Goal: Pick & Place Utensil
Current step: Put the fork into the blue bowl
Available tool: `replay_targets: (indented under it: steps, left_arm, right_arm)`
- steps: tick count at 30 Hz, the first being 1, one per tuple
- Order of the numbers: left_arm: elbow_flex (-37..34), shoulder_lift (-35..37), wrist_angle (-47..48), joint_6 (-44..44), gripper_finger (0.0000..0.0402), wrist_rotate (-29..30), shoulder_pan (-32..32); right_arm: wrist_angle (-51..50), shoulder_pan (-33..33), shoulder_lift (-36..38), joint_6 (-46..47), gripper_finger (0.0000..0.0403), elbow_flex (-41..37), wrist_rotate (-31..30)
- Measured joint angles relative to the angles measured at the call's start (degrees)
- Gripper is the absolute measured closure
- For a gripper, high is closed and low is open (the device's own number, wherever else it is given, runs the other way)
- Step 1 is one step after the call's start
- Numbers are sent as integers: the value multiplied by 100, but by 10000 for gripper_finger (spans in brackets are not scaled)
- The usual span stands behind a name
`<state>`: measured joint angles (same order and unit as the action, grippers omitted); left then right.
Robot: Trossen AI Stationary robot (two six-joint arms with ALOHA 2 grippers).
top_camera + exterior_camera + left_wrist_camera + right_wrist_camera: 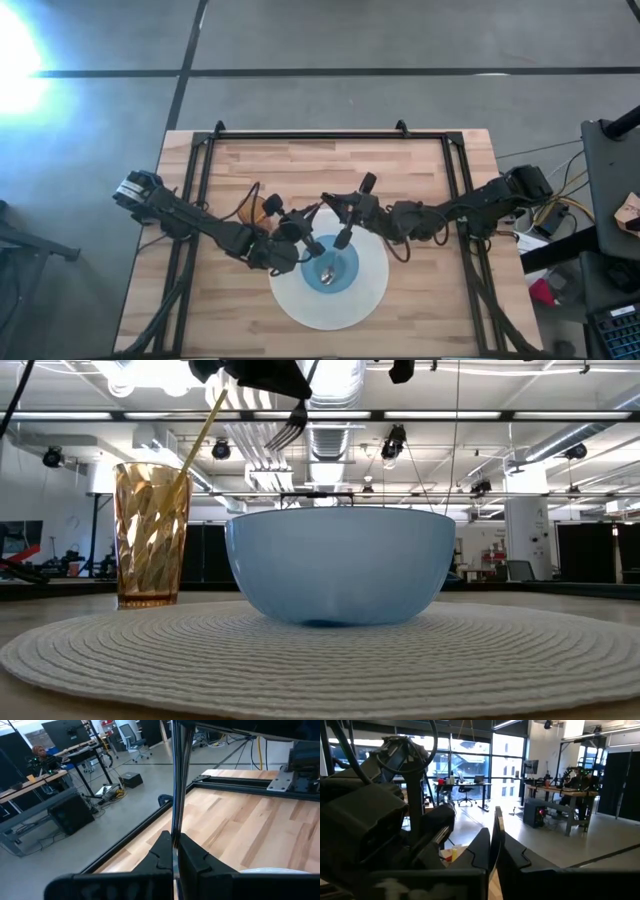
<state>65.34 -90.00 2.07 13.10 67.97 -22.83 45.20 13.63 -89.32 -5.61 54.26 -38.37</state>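
Glossy blue bowl (335,565) on ribbed woven placemat (320,660); faceted amber tumbler (150,535).

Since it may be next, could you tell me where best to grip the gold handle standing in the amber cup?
Take the gold handle on its bare stretch above the amber cup, coming down from above: it leans toward the blue bowl, and the cup walls block its lower part. The left gripper and right gripper are each shut on a thin utensil.

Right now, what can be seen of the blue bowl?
The smooth, opaque pale blue bowl looks like plastic, with rounded walls and a narrower base. It stands upright at the middle of the round white woven placemat. From above, a metal spoon lies inside it. The amber ribbed glass stands beside it, apart.
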Motion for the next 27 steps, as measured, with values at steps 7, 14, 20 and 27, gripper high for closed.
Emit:
replay_targets:
  steps: [7, 14, 20, 27]
  left_arm:
    - [-2, 0, 33, -37, 394, -126, 0]
    - [0, 2, -18, -37, 354, -158, -15]
    - [0, 2, -7, -180, 311, -445, -9]
    - [0, 8, 4, -197, 246, -463, -9]
  right_arm:
    - [-135, 2, 9, -6, 393, 0, 3]
    - [-225, -14, 9, -89, 394, -13, 44]
    - [-452, -1, 98, -74, 394, -13, 70]
    - [-1124, -2, 447, -62, 394, -11, 110]
